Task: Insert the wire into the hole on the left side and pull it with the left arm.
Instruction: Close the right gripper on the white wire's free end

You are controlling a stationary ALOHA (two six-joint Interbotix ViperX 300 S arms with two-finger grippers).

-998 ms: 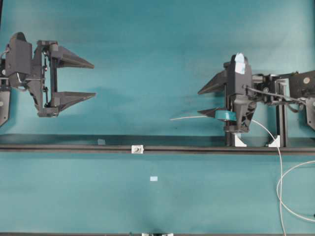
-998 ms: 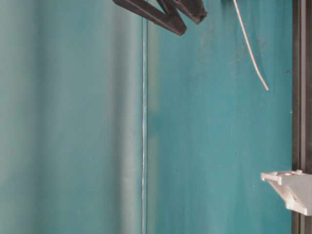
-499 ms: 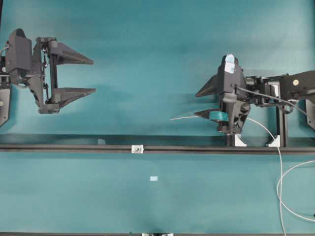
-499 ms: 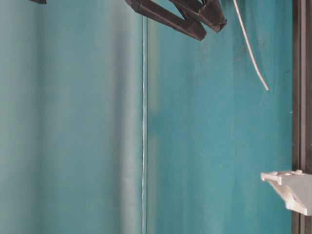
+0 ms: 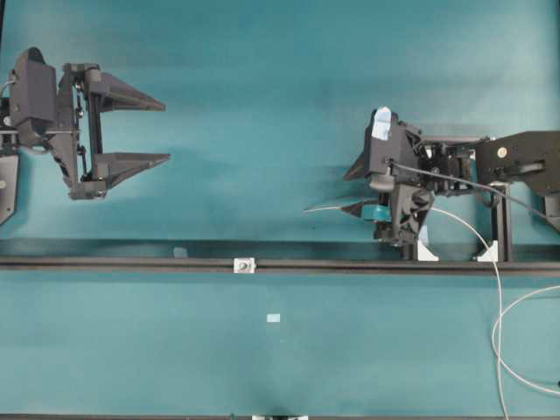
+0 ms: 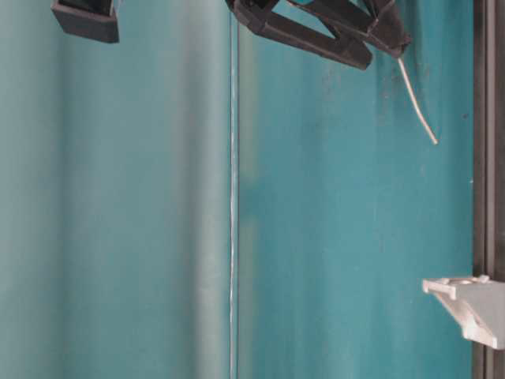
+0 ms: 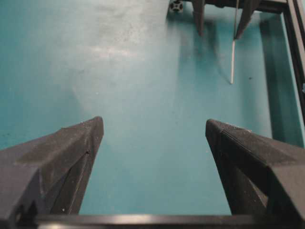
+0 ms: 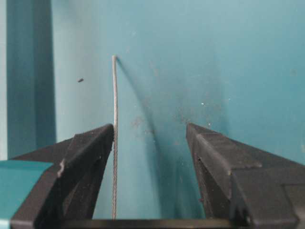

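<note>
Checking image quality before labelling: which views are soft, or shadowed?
Left wrist view: plain black left hand blurred up close, pale glare on the teal mat. Right wrist view: thin whitish-grey wire sharp, casting a dark shadow. Table-level view: soft vertical shading bands.

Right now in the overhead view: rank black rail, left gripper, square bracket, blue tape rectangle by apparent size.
1. Black rail, spans the whole frame width.
2. Left gripper, jaws wide open.
3. Square bracket, about as wide as the rail.
4. Blue tape rectangle, slightly smaller than the bracket; those two look close, so that order is less sure.
</note>
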